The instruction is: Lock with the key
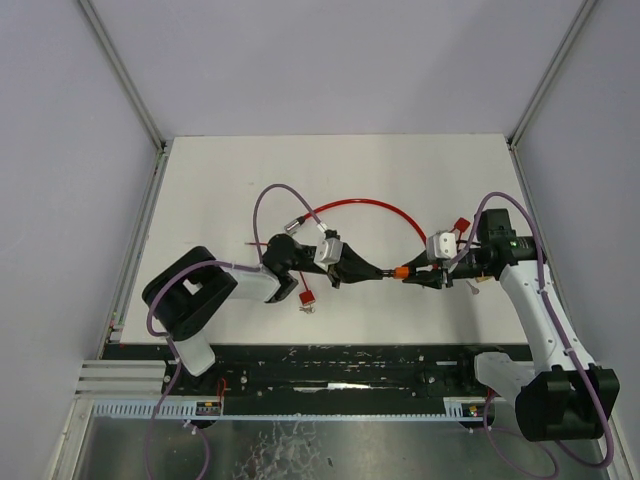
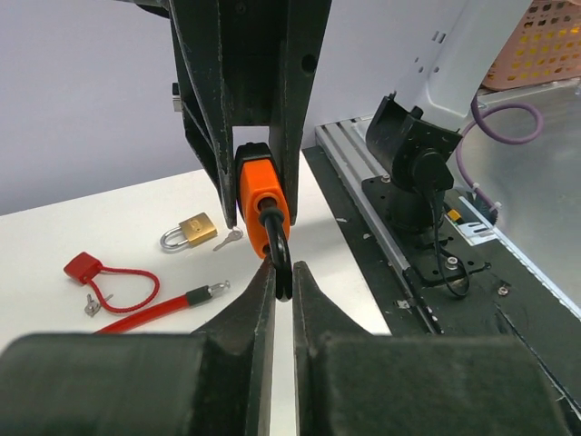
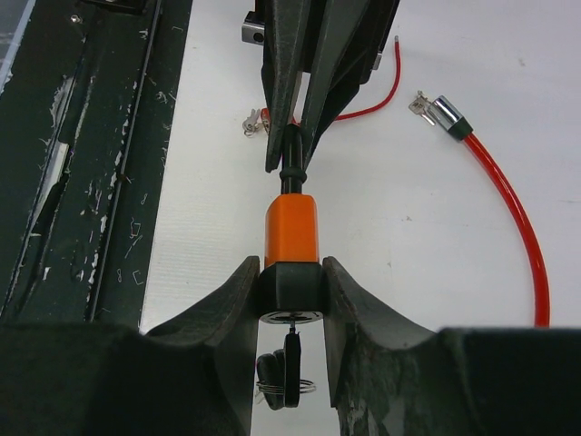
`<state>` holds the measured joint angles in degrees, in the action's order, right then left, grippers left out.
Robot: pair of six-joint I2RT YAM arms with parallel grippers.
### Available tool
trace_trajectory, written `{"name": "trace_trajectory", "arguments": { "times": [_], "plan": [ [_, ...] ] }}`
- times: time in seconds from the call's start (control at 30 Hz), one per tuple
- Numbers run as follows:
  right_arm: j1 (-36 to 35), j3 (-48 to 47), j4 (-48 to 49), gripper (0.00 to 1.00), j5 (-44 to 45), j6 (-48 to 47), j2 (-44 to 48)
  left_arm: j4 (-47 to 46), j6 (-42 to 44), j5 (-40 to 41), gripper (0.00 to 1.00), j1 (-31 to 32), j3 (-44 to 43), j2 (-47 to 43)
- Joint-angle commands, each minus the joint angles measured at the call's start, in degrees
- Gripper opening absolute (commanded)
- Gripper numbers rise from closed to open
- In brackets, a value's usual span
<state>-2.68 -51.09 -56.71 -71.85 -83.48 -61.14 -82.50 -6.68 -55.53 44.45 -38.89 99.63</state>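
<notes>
orange padlock (image 3: 290, 229) is held off the bench, right of centre, nearer the front edge. left gripper (image 2: 282, 277) is clamped tight on its shackle (image 2: 276, 238). right gripper (image 3: 290, 272) grips the body end (key (image 3: 291, 359) hangs from the keyway).

Black-fingered left gripper (image 1: 378, 272) and black-fingered right gripper (image 1: 415, 278) face each other — tips nearly touching. Left is pinched tight; right is clamped partway.
</notes>
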Motion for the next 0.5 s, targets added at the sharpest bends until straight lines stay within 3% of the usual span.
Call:
{"name": "trace_trajectory", "arguments": {
  "times": [0.0, 0.47],
  "plan": [
    [0.1, -0.3, 4.7, 0.00, -1.4, 0.9, 1.9, -1.2, -2.9, -5.5, 0.00, 0.9, -2.1, -1.0],
    [0.0, 0.7, 4.3, 0.00, -4.2, -0.1, 1.1, 0.1, -4.8, -4.9, 0.00, 0.9, -4.0, 0.8]
  ]
}}
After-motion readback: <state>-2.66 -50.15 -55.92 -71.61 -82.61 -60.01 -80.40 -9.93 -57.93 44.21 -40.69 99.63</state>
